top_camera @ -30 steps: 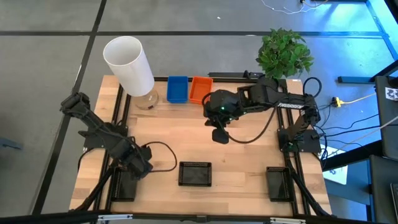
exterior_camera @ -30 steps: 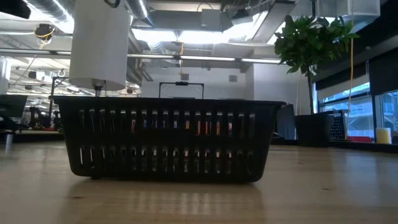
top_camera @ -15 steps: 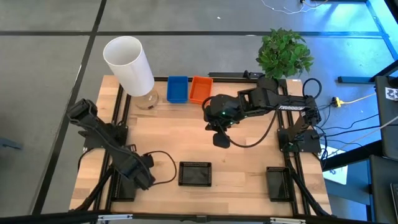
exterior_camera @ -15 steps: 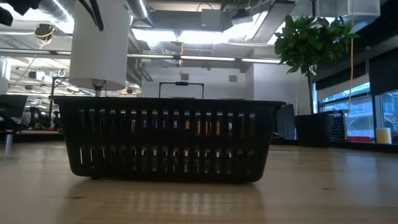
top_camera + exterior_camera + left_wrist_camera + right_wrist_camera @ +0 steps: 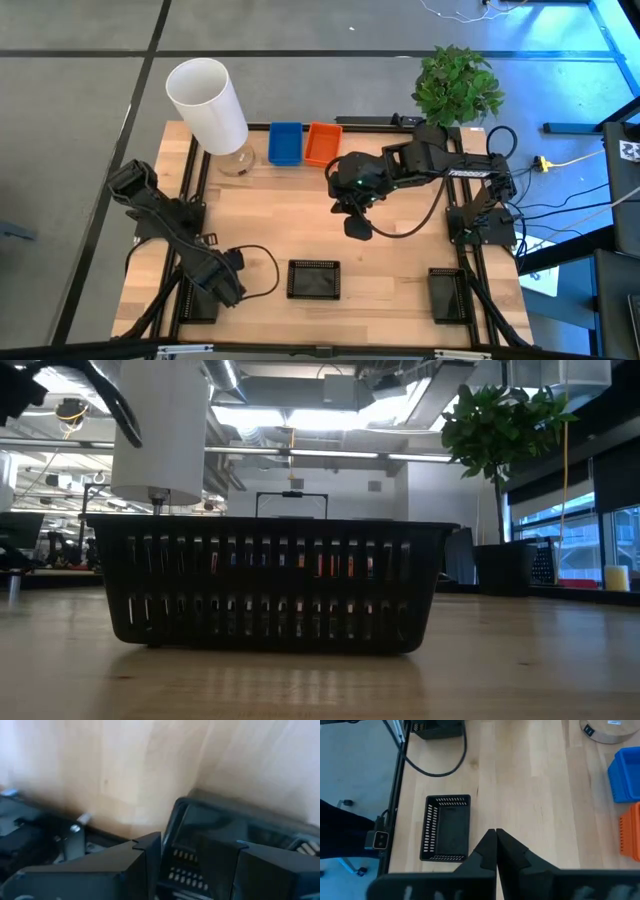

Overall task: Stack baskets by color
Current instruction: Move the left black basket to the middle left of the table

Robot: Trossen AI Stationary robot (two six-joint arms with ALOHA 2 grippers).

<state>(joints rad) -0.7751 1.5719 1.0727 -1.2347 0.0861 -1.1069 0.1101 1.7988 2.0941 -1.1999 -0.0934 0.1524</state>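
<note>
Two dark jointed arms trail black cables; the right one shows a green light.

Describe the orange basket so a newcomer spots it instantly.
Find the tall white cylinder at the table's far edge. Two small baskets sit side by side next to it: the orange basket is the one farther from the cylinder, beyond the blue basket.
</note>
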